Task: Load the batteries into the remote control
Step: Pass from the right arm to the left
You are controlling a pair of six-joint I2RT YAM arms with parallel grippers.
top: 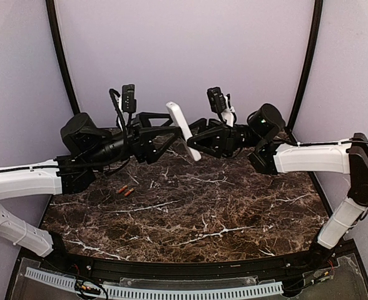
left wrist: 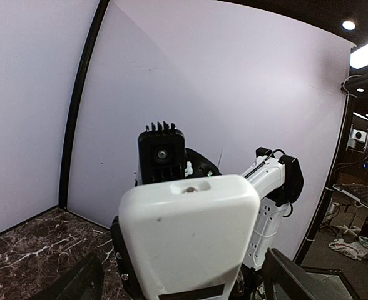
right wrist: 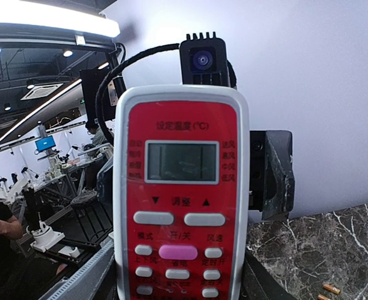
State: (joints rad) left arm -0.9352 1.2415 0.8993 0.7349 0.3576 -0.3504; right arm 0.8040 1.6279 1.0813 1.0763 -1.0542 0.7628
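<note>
The remote control [top: 184,130] stands upright in mid-air between both arms, above the back of the marble table [top: 234,212]. My right gripper [top: 194,141] is shut on its lower end, and the red button face [right wrist: 181,200] fills the right wrist view. In the left wrist view I see its plain white back [left wrist: 190,237], with a dark strip [left wrist: 183,292] at the bottom edge. My left gripper [top: 170,135] is open, its fingers [left wrist: 81,281] standing wide on either side of the remote without touching it. Two orange batteries [top: 124,190] lie on the table at the left, also seen as batteries [right wrist: 328,290] low in the right wrist view.
Lilac walls with black curved poles [top: 62,62] close in the back and sides. A white perforated strip [top: 171,290] runs along the near edge by the arm bases. The right arm's white link [left wrist: 268,206] rises behind the remote.
</note>
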